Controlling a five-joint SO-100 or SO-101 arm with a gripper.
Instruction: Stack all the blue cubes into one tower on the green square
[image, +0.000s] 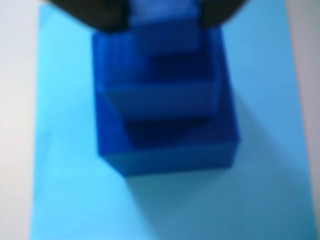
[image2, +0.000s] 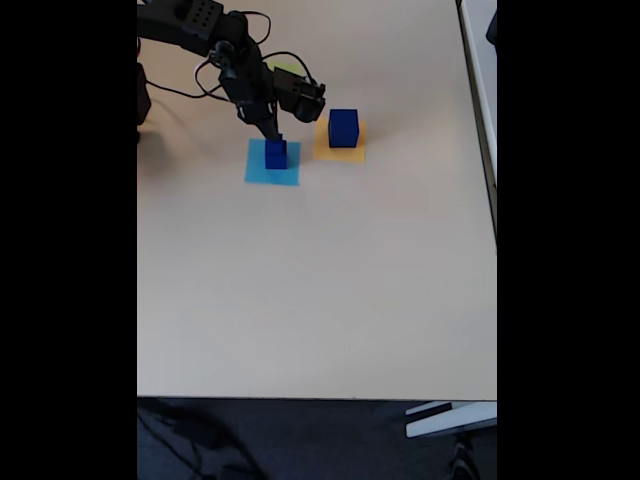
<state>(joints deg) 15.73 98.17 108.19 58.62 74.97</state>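
- Presently, in the fixed view, the arm (image2: 215, 45) is seen reaching in from the upper left, with the gripper (image2: 272, 133) set directly above a small stack of blue cubes (image2: 276, 154).
- That stack is found on the light-blue square (image2: 271, 168), not on the green square (image2: 287, 68), which is partly hidden behind the arm, near the top.
- To the right, the largest blue cube (image2: 343, 127) is found standing alone on the orange-yellow square (image2: 340, 150), well apart from the stack.
- In the wrist view, three stepped cubes (image: 165, 135) are noted, blurred, on the light-blue square (image: 60, 150); the two dark fingers (image: 100, 12) are placed either side of the top cube (image: 162, 22).
- Whether the fingers are clamped on that top cube or merely beside it cannot be told from the blur.
- Judged step: the smallest cube is being set down on top of the stack.
- Next move, as judged: the fingers opened, to release the smallest cube onto the cubes below. The largest cube would be wanted on the green square first, as the base.
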